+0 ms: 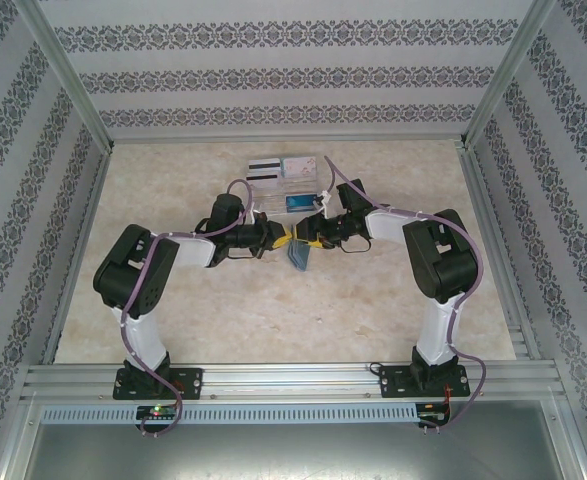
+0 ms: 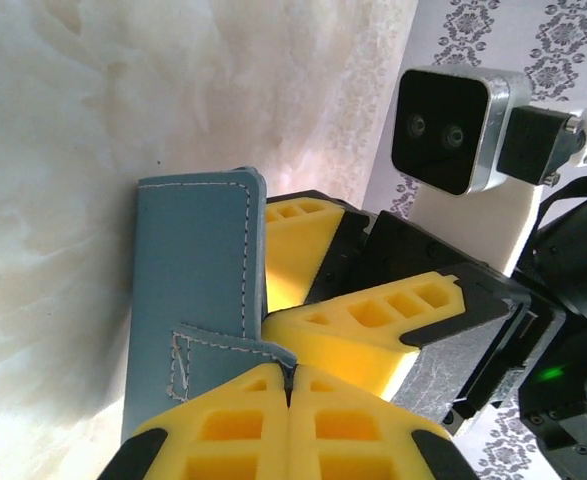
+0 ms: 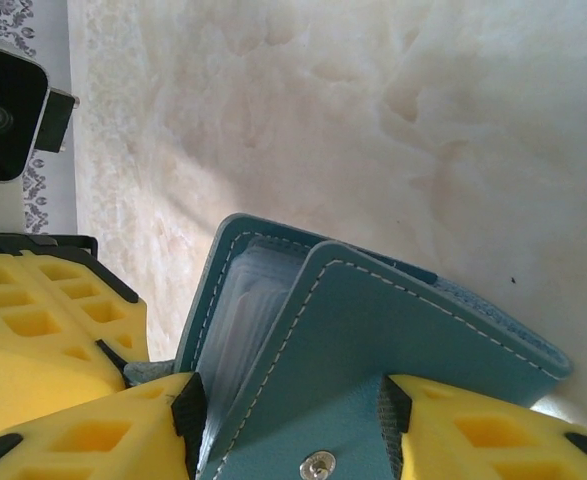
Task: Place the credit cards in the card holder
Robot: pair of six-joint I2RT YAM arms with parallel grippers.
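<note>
Down at mid-table, both arms meet over the card holder, and it hangs off the surface between them. The left gripper is clamped fully closed, pinching the thin stitched tab at the holder's edge. The right gripper stands about half spread, with the front cover and its snap stud wedged between the pads, so the book gapes open on pale inner sleeves. It looks a soft, light thing that will flop and twist, so it is best gripped at the stitched edges, one cover per gripper. Farther back, the credit cards lie in the clear tray, one blue, others pale. They look thin, stiff and slick, so they want pinching by a short edge.
</note>
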